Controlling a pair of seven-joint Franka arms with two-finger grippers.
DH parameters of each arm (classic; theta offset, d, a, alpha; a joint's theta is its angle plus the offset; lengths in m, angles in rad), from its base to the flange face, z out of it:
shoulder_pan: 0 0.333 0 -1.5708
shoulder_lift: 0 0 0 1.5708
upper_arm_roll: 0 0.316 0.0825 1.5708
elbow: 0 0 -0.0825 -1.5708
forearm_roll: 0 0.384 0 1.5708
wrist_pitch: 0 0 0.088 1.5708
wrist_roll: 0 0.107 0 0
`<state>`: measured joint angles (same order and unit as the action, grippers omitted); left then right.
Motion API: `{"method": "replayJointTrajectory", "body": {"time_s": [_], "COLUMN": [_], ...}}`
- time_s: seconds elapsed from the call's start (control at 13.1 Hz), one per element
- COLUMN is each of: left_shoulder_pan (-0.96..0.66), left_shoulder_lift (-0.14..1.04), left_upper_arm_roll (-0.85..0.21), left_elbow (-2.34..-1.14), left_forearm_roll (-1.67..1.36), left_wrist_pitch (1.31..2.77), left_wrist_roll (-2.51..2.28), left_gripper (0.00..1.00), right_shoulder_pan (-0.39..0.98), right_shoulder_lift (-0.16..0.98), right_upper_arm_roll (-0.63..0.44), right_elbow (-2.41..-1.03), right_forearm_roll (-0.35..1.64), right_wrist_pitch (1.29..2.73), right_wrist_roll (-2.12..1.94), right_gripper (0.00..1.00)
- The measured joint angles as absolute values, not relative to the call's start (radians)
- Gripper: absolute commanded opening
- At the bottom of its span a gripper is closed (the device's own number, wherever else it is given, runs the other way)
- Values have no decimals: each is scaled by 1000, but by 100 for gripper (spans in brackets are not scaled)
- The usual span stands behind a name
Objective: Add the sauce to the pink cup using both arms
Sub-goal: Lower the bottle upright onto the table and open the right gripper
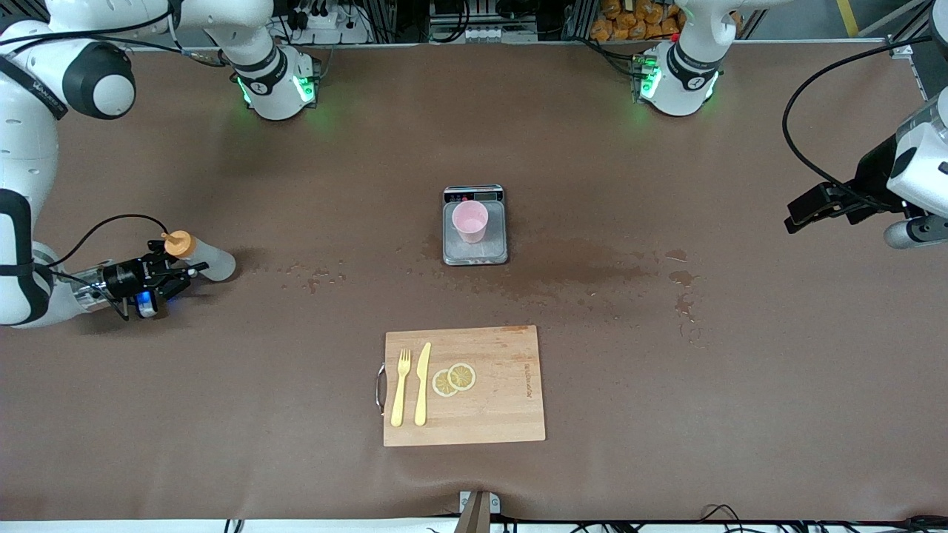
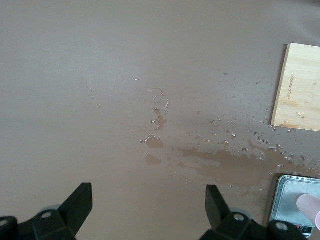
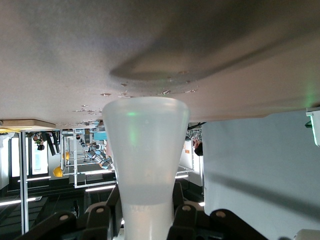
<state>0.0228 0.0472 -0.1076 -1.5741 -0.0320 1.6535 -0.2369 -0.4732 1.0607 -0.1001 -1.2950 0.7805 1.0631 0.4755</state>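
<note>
The sauce bottle [image 1: 211,263], translucent white with an orange cap [image 1: 178,243], is at the right arm's end of the table, its base at or just above the surface. My right gripper [image 1: 182,269] is opening around its lower neck; in the right wrist view the bottle [image 3: 146,145] fills the gap between the fingers [image 3: 184,212]. The pink cup [image 1: 470,220] stands on the steel scale tray [image 1: 478,252] at mid-table. My left gripper [image 1: 796,216] hangs open and empty over the left arm's end of the table, its fingertips [image 2: 80,197] wide apart; its view catches the cup [image 2: 309,206].
A wooden cutting board [image 1: 503,392] lies nearer the front camera than the scale, carrying a yellow fork [image 1: 401,386], a knife [image 1: 422,383] and lemon slices [image 1: 454,378]. Wet stains [image 1: 592,270] spread across the brown table between the scale and the left arm's end.
</note>
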Motion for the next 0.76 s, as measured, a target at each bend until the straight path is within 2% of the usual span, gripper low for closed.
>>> {"method": "replayJointTrajectory", "body": {"time_s": [0.15, 0.23, 0.76], "left_shoulder_pan": [23, 23, 23], "left_shoulder_lift": [47, 47, 42], "left_upper_arm_roll": [-108, -108, -104], "left_elbow": [-1574, -1573, -1562], "left_forearm_roll": [-32, -32, -32], "left_wrist_pitch": [1654, 1655, 1656], "left_wrist_roll": [-237, -237, -237], "left_gripper": [100, 100, 100], "right_shoulder_pan": [-473, -473, -472], "right_shoulder_lift": [1061, 1061, 1049], "right_upper_arm_roll": [-98, -98, -98], "right_elbow": [-1296, -1296, -1266], "right_forearm_roll": [781, 780, 778], "right_wrist_pitch": [1064, 1064, 1061], "right_wrist_roll": [475, 475, 498], "right_gripper": [79, 98, 100]}}
